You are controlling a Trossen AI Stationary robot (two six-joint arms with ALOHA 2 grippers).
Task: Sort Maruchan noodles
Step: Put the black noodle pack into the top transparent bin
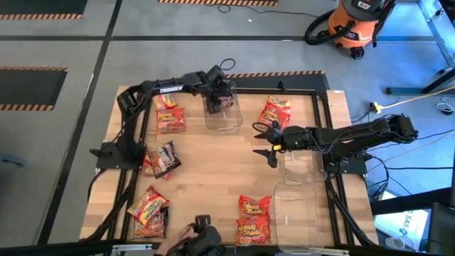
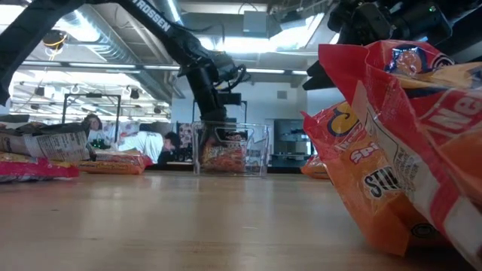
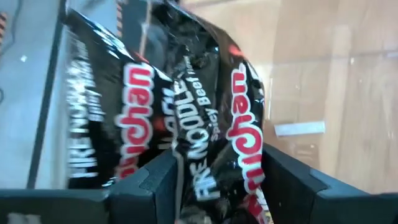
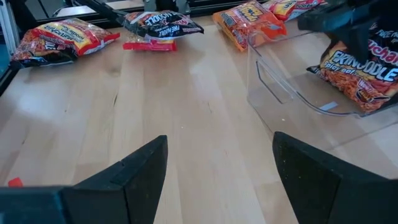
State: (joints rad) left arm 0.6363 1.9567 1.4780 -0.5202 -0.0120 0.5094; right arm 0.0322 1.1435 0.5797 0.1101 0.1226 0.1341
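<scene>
A black Maruchan packet (image 3: 186,106) stands in the clear bin (image 1: 225,114) at the table's far middle, its lower end on the bin's floor (image 2: 224,158). My left gripper (image 3: 219,171) hangs over that bin, pointing down, open, with the packet's upper end between its fingers. My right gripper (image 1: 269,144) waits open above the bare table middle, nothing between its fingers (image 4: 217,180). Other packets lie loose: red-orange ones at the far left (image 1: 170,117) and far right (image 1: 276,112), a mixed pile at the left (image 1: 162,160), more near the front (image 1: 149,210) (image 1: 254,217). My left gripper comes at the black packet from above, slanting down, one finger (image 3: 152,180) on each side of its upper end (image 3: 214,146). I cannot tell whether the fingers touch it. The packet stands tilted inside the bin with its lower end on the bin's floor.
Two more clear bins (image 1: 298,167) (image 1: 302,206) stand at the right, under and in front of my right arm. A black frame rail (image 1: 284,91) runs along the far edge. A person's hand (image 1: 173,247) shows at the near edge. Bare wood (image 1: 213,171) lies in the middle.
</scene>
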